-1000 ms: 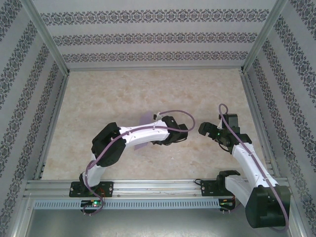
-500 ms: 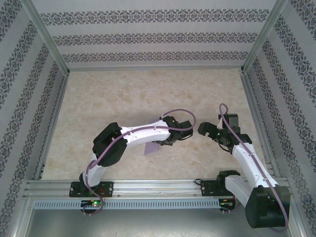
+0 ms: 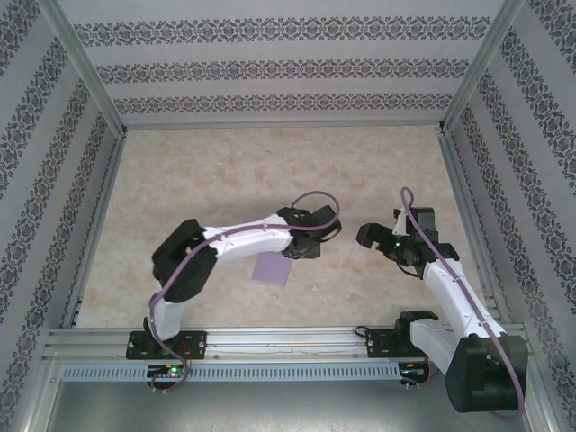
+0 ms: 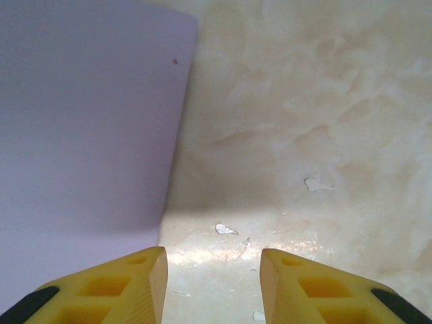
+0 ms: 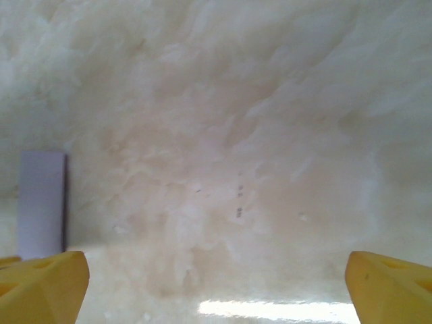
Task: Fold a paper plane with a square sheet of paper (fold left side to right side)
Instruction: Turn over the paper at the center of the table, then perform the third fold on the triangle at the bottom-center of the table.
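Observation:
The lavender sheet of paper (image 3: 272, 268) lies flat on the marbled table, just below my left forearm. In the left wrist view the paper (image 4: 88, 135) covers the left half, its right edge running down toward my left finger. My left gripper (image 4: 212, 287) hovers above the table beside that edge, its jaws apart with only bare table between them. From above, the left gripper (image 3: 304, 250) sits at the paper's upper right corner. My right gripper (image 3: 364, 236) stands wide open to the right, clear of the paper (image 5: 42, 202). No paper plane is in view.
Patterned walls and metal rails (image 3: 270, 337) enclose the table (image 3: 225, 171). Small white flecks (image 4: 226, 229) dot the surface near my left fingers. The gap between the two grippers is narrow.
My left gripper has opened and let go of the paper, which dropped from a raised position to lie flat. The left gripper shifted right and down. The right arm barely moved.

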Action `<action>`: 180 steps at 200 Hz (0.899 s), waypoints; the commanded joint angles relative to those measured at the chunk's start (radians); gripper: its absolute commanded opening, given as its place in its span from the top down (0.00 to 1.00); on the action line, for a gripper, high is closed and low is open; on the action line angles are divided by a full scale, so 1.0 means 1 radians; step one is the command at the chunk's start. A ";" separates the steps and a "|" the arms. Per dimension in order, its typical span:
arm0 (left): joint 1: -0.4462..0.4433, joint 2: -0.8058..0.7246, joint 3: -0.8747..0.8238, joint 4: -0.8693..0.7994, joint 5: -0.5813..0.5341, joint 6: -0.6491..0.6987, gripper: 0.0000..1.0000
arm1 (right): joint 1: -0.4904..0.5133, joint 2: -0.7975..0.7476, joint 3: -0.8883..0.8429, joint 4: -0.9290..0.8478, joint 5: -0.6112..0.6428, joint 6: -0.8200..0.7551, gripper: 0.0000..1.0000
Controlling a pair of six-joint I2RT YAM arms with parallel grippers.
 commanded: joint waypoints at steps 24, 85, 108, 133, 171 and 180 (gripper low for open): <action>0.104 -0.238 -0.248 0.321 0.112 0.078 0.60 | 0.005 0.038 -0.042 0.103 -0.259 0.100 0.20; 0.249 -0.472 -0.538 0.541 0.196 0.112 0.60 | 0.253 0.194 -0.020 0.283 -0.211 0.284 0.51; 0.296 -0.551 -0.611 0.556 0.206 0.143 0.59 | 0.404 0.273 0.010 0.369 -0.124 0.362 0.63; 0.337 -0.626 -0.677 0.557 0.219 0.162 0.59 | 0.526 0.370 0.038 0.470 -0.044 0.436 0.81; 0.378 -0.718 -0.756 0.554 0.231 0.174 0.59 | 0.639 0.544 0.119 0.571 -0.014 0.488 1.00; 0.383 -0.732 -0.767 0.549 0.235 0.176 0.59 | 0.656 0.580 0.135 0.594 -0.006 0.496 1.00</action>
